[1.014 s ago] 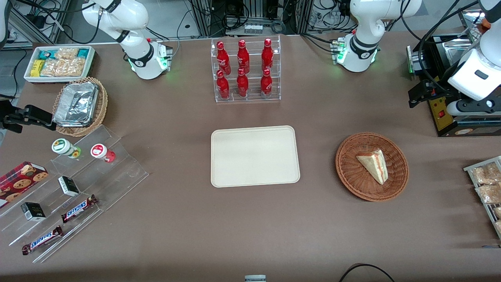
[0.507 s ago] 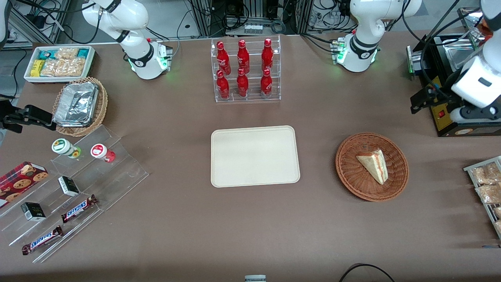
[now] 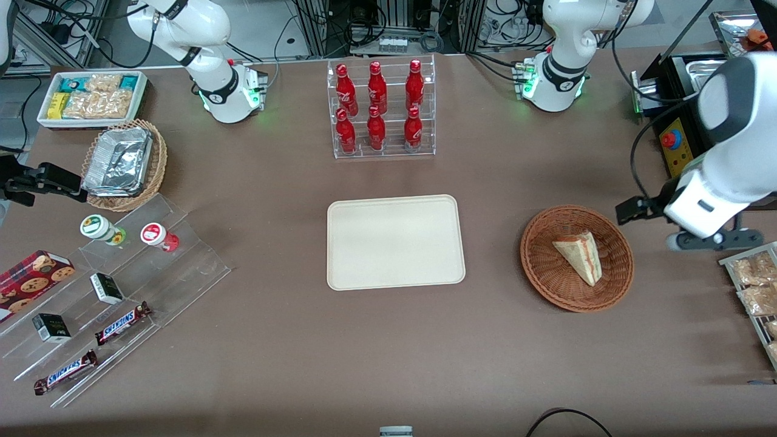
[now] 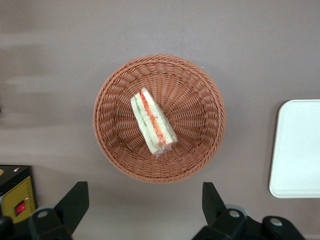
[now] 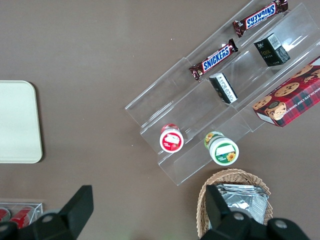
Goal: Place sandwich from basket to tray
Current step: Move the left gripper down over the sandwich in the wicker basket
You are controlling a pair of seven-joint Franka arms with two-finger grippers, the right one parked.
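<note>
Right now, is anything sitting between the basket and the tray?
No. In the front view only bare brown table separates the basket from the tray. The pincer hangs open above, beside the basket.

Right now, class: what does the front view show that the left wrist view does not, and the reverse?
Only the front view shows the whole tray, the rack of red bottles and the Snickers bars.

Only the left wrist view shows the gripper close up, fingers open, hovering beside the basket.

Both show the sandwich lying in the basket, and part of the tray.
</note>
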